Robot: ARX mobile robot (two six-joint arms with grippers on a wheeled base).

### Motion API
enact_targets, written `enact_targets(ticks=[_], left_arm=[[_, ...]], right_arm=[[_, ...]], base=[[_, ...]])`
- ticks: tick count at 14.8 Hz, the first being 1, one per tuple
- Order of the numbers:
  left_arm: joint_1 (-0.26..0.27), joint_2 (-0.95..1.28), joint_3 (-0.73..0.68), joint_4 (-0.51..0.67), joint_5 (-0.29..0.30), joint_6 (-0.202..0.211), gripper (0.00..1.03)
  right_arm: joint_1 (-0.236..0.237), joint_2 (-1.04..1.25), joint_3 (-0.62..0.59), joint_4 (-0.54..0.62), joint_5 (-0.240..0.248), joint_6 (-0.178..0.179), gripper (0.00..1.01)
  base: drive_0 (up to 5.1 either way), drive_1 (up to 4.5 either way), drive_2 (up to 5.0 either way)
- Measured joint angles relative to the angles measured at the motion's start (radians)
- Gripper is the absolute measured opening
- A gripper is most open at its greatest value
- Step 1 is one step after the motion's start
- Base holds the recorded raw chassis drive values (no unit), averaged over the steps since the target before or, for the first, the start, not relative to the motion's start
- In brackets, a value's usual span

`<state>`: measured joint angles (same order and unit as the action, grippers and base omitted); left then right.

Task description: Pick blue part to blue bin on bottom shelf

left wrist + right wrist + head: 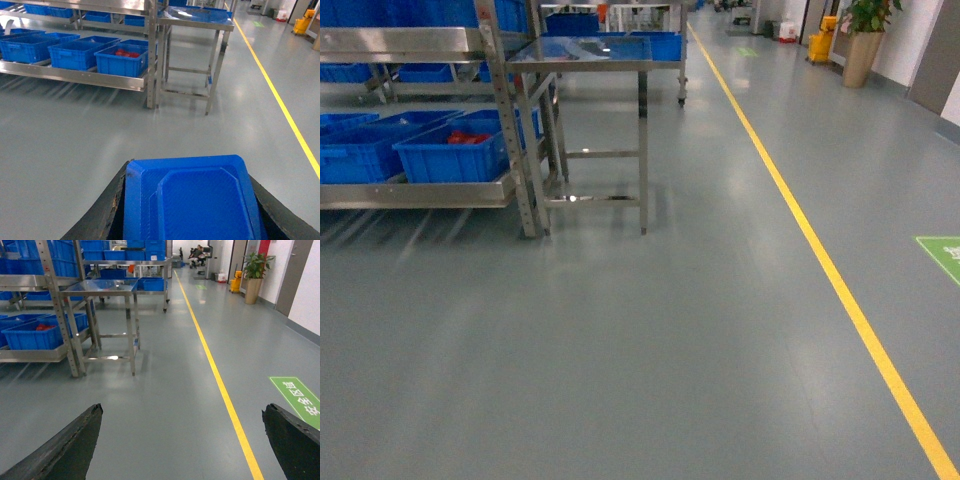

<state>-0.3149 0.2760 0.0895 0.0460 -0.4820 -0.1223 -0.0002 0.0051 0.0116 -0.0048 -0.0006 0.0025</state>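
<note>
Blue part gripped, shelf ahead on the left

Nearest me, my left gripper [192, 210] is clamped on the blue part [192, 200], a flat moulded piece held between the dark fingers [100, 220] above bare floor. My right gripper [182, 440] hangs spread wide, nothing between its fingers. Further off, the bottom shelf [415, 190] carries a blue bin [450, 150] with red pieces inside, just beside the steel table [590, 55]. A yellow floor line [820, 260] runs away on the right.
</note>
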Motion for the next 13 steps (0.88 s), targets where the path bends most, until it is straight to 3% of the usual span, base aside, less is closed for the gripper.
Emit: enact_targets(ticks=[13], left_arm=[[0.0,-0.001,0.0,0.002,0.0,0.0,0.44]], right_arm=[[0.0,0.0,0.0,0.002,0.0,0.0,0.98]], base=[[0.0,4.16,-4.1]])
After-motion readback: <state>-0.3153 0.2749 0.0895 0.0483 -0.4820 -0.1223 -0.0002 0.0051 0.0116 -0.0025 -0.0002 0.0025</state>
